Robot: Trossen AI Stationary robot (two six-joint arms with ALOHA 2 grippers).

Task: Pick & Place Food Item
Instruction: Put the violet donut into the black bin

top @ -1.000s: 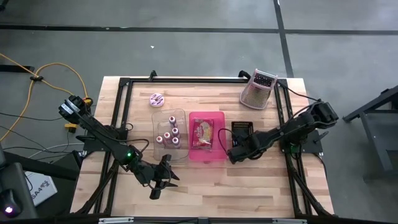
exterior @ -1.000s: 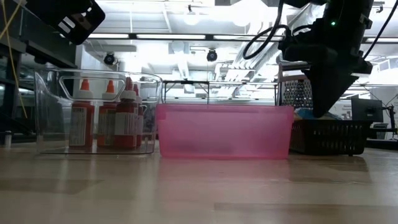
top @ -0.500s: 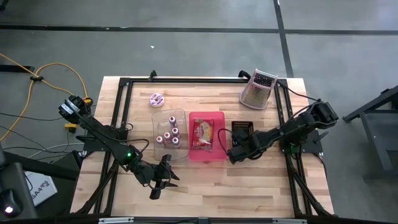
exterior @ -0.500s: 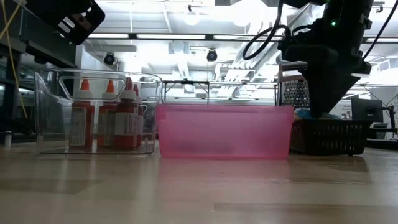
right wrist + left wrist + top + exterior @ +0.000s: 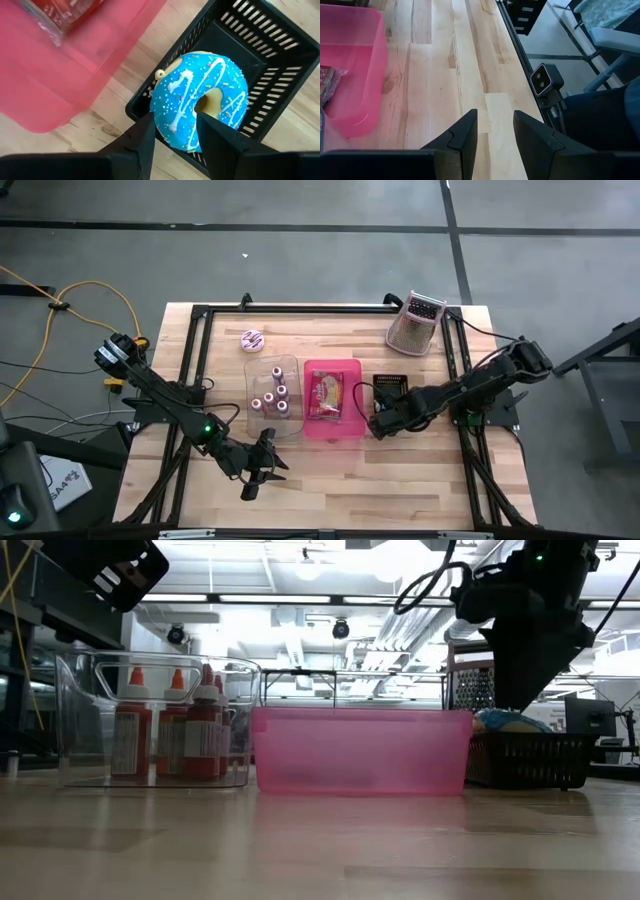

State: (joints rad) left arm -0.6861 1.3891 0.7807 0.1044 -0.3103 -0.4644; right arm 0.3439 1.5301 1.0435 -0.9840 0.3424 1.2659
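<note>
Right of centre in the high view, my right gripper (image 5: 377,423) hangs over the near end of the black basket (image 5: 392,387), hiding what lies inside from above. My right wrist view shows it: the blue-iced donut (image 5: 200,107), streaked with white icing and sprinkles, sits tilted against the basket's rim, and my two fingers (image 5: 145,137) are spread to either side of its lower edge; whether they touch it I cannot tell. At table height only a sliver of the donut (image 5: 510,721) peeks above the basket (image 5: 525,760), at the right of the frame. My left gripper (image 5: 262,463) waits low and left of centre in the high view over bare wood, its fingers (image 5: 462,137) parted with nothing between them. The pink bin (image 5: 333,400) at the middle holds a red packet (image 5: 326,395) whose print is too small to read; the clear bin (image 5: 274,393) beside it holds several small bottles (image 5: 270,401). A pink donut (image 5: 252,339) lies alone toward the upper left of the wooden table (image 5: 330,480), and a metal grater (image 5: 415,325) lies at upper right. Grey concrete floor (image 5: 300,255) surrounds the table, with a yellow cable (image 5: 95,285) trailing at left.
</note>
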